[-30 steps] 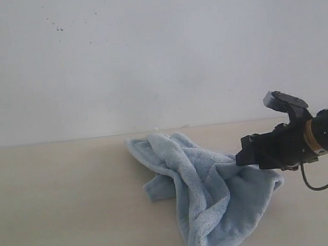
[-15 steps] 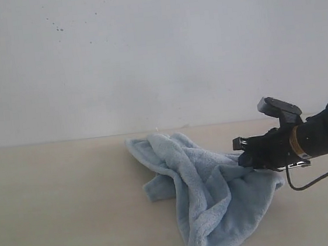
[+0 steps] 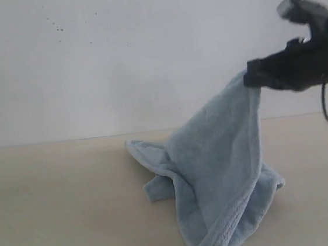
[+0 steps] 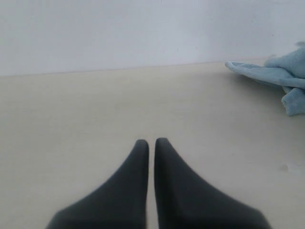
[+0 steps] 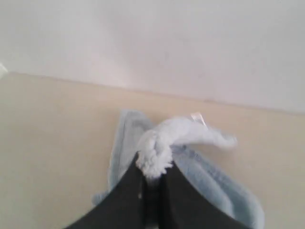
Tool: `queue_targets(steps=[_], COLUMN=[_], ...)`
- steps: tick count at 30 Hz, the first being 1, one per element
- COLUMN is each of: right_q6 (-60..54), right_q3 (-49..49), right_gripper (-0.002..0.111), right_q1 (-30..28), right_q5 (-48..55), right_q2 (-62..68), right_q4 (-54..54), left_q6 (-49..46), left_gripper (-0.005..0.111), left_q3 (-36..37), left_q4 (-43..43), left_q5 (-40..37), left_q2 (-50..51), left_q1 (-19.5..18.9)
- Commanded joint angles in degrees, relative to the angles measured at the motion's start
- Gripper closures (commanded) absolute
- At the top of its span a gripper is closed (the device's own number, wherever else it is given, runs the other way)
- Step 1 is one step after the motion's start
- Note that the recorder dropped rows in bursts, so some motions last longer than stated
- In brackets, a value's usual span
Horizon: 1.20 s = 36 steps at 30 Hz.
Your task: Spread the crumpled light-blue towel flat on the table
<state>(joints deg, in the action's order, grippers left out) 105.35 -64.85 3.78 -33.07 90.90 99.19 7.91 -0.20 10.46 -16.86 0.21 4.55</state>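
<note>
Beige, matte and smooth, one table [image 3: 56,216] runs the full width of the exterior view under a plain white wall [image 3: 145,54]; its left half carries nothing. One left gripper [image 4: 151,143] shows only in its own wrist view. Its two dark, tapering fingers [image 4: 128,195] are pressed together with a hairline slit between them and hold nothing. It hangs well above the tabletop, well apart from the cloth.

Right of the middle is one towel [image 3: 222,170], pale light-blue terry with a fluffy pile and a ribbed hem along its lower edge. It is drawn up into a tent-like cone. Its top corner is off the table, while the lower folds rest crumpled on the surface, one flap pointing left and another bulging out at the right.

At the far right, one right gripper [image 3: 253,78], black and blocky, hangs above the table in front of the wall, clamped on the towel's top corner. In the right wrist view a fuzzy tuft of cloth sticks out from between its two dark closed fingers [image 5: 121,202]. What looks like a small white tag [image 5: 197,117] lies just beside the tuft.
</note>
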Motion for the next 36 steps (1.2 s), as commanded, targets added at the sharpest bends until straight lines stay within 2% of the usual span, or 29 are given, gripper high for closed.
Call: queue_targets(steps=[1, 5, 8, 16, 33, 36], right_q6=[2.4, 5.5, 9.6, 8.9, 12.7, 12.7], right_q3=[0.9, 0.9, 1.4, 5.3, 5.4, 5.4], right_gripper=[0.105, 0.105, 0.105, 0.105, 0.105, 0.105], right_q1=[-4.8, -8.2, -10.1, -10.1, -10.0, -10.0], right_q5=[-1.8, -0.9, -3.8, 0.3, -3.5, -3.5], right_q2=[-14.2, -24.9, -27.6, -29.1, -29.1, -29.1], right_q4=[0.8, 0.8, 0.8, 0.8, 0.8, 0.8], left_q6=[0.0, 0.0, 0.0, 0.0, 0.0, 1.2], left_gripper=[0.103, 0.103, 0.103, 0.103, 0.103, 0.103], left_q3=[0.2, 0.2, 0.2, 0.2, 0.2, 0.2], left_q4=[0.0, 0.0, 0.0, 0.0, 0.1, 1.0], left_q5=[0.5, 0.5, 0.5, 0.5, 0.4, 2.6], left_q2=[-0.2, -0.2, -0.2, -0.2, -0.2, -0.2], left_q1=[0.0, 0.0, 0.0, 0.0, 0.0, 0.0])
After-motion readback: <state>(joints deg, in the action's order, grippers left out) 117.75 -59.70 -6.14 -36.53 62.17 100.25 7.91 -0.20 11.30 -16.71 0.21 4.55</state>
